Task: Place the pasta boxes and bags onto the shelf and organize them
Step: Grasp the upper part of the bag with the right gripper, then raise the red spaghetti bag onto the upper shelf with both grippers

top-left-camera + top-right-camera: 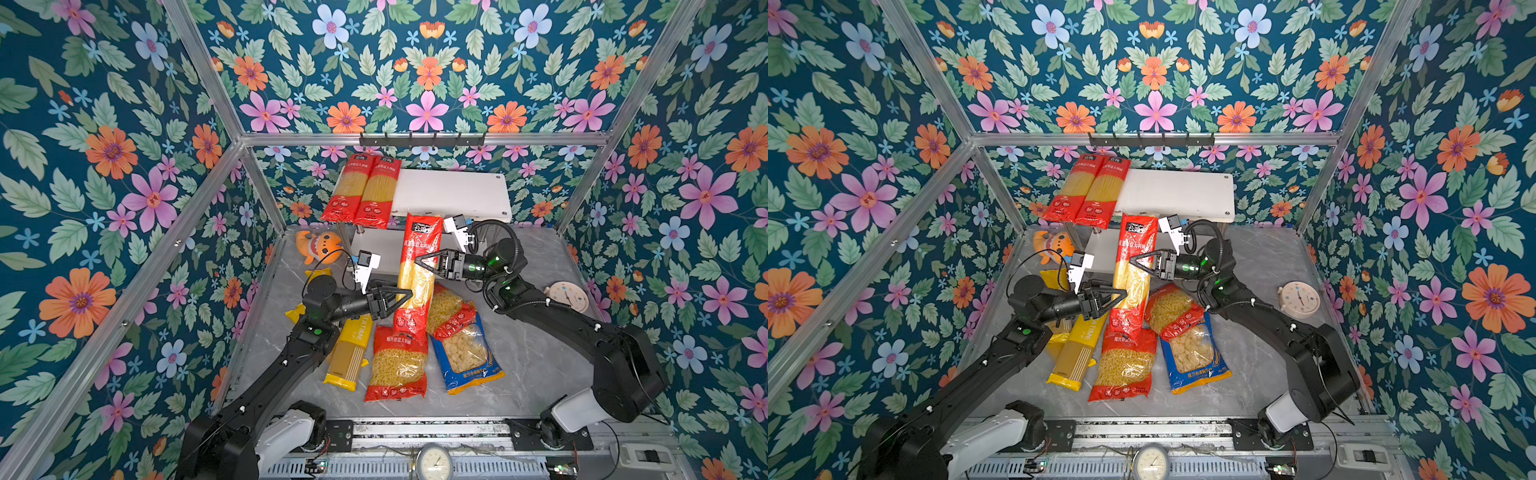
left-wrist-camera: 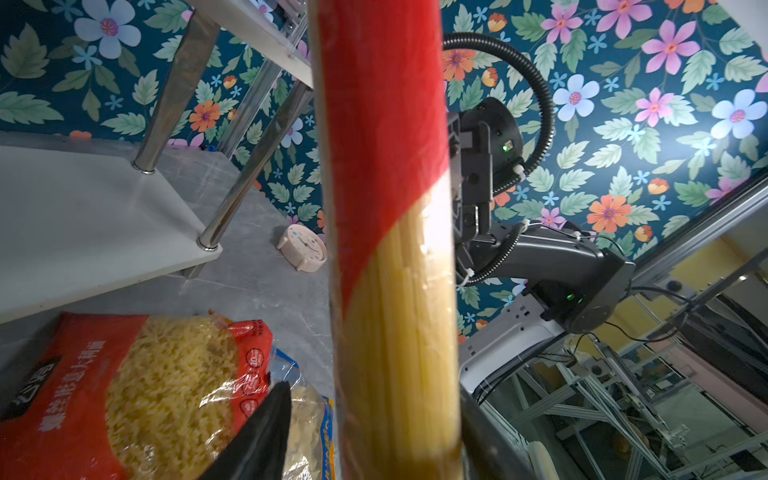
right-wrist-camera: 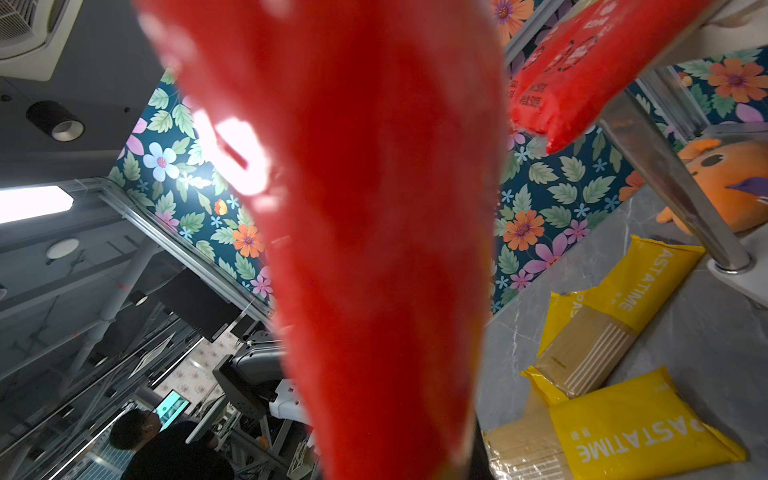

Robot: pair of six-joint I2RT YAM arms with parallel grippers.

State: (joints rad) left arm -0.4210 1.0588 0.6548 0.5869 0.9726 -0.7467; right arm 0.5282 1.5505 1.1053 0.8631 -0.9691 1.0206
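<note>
Right gripper [image 1: 422, 262] is clamped on the long red spaghetti pack [image 1: 417, 286] about halfway up, coming in from the pack's right. The pack is held up tilted, with its top end near the shelf's [image 1: 453, 191] front edge. Left gripper [image 1: 403, 294] sits lower on the same pack with its jaws spread around it. In the left wrist view one finger [image 2: 257, 436] clearly stands off the wrapper.

The pack's bottom end hangs over a wide red short-pasta bag [image 1: 399, 361]; can't tell if they touch. Just right of that are a second red bag [image 1: 451, 313] and the blue-and-yellow bag [image 1: 467, 353], and a yellow PASTATIME pack [image 1: 347, 353] lies on the left. Two more red spaghetti packs [image 1: 361, 193] lie side by side on the left of the shelf's top board, overhanging the front. An orange plush toy [image 1: 318, 247] is by the shelf's left legs.
</note>
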